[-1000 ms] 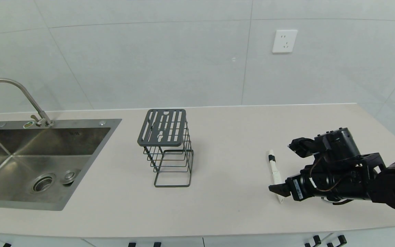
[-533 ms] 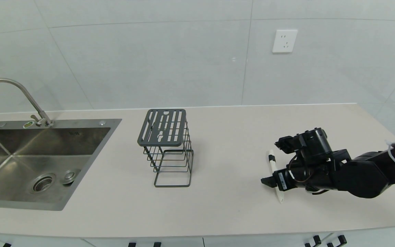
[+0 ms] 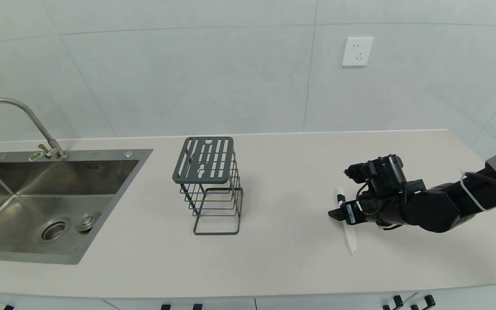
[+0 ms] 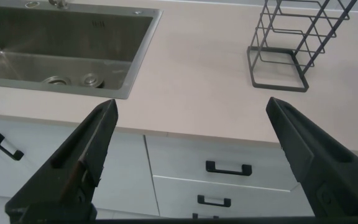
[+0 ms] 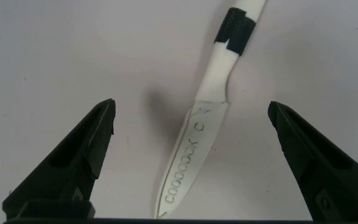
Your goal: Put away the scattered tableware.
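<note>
- The right pincer (image 3: 342, 193) hangs low over the worktop (image 3: 291, 262), its arm reaching in from the right and its jaws spread wide.
- A white knife (image 3: 350, 236) lies flat directly beneath it, between the jaws and touching neither.
- A wire rack (image 3: 208, 185) stands well apart, to the pincer's left.

**Right gripper draws in over the knife**

Over the last second the right gripper (image 3: 343, 193) has swung in from the right end of the counter (image 3: 282, 262) — leftward and a little toward the wall. Its nearer finger, which lay low across the blade of the white knife (image 3: 350, 237), now crosses it about midway — more blade shows.
</note>
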### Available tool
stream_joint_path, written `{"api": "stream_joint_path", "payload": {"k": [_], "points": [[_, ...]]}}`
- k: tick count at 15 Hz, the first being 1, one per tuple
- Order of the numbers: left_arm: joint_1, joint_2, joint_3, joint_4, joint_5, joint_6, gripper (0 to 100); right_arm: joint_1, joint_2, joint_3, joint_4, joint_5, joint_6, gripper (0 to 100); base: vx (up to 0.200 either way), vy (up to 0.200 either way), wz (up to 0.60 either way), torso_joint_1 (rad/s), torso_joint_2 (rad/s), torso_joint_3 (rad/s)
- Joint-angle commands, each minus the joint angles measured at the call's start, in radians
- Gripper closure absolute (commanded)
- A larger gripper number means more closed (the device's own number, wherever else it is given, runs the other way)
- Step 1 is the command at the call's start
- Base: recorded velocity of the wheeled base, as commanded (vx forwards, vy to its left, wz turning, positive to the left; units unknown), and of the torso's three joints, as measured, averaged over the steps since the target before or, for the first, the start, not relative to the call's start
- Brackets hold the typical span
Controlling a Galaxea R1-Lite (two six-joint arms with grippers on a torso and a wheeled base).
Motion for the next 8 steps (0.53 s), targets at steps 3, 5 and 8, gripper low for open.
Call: {"api": "stream_joint_path", "payload": {"k": [3,5,8], "points": [[0.000,0.001,0.000,0.000,0.000,-0.001,0,-0.007,0.034,-0.003,-0.022,0.000,0.000,0,0.000,0.000,0.00,0.000,0.00,0.000],[0.000,0.001,0.000,0.000,0.001,-0.001,0,-0.006,0.051,-0.003,-0.046,0.000,-0.001,0,0.000,0.000,0.00,0.000,0.00,0.000],[0.000,0.001,0.000,0.000,0.001,-0.001,0,-0.004,0.072,-0.005,-0.051,-0.014,-0.001,0,0.000,0.000,0.00,0.000,0.00,0.000]]}}
